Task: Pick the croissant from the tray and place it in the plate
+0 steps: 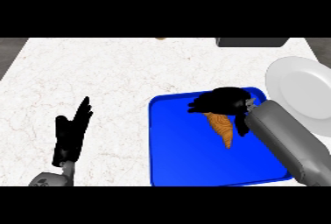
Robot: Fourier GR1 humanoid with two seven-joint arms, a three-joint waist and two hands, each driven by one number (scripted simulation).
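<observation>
Item one: the counter [116,74], a white marbled top filling most of the head view, with darker grey strips showing past its far left and far right corners.

Item two: the tray [187,153], blue and rectangular with a raised rim, lying flat on the counter right of centre and running down to the lower edge of the view.

Item three: the croissant [222,127], golden brown with a spiral marking, inside the tray in its upper right part. Its tapered end points toward the lower edge; its upper end is hidden under the right hand. Whether it rests on the tray floor or is raised off it cannot be told.

Item four: the right hand [223,101], black, on a grey forearm entering from the lower right. It sits over the tray's far right corner, fingers extended left across the croissant's upper end, thumb alongside its right flank.

Item five: the plate [304,94], white and round, on the counter just beside the tray's right edge, partly cut by the view's right border. Nothing lies on its visible part.

Item six: the left hand [71,133], black, at the lower left over bare counter, well apart from the tray, fingers straight and pointing away, holding nothing.

Item seven: a dark grey object [252,42] at the counter's far edge, upper right, cropped; its kind cannot be told.
</observation>
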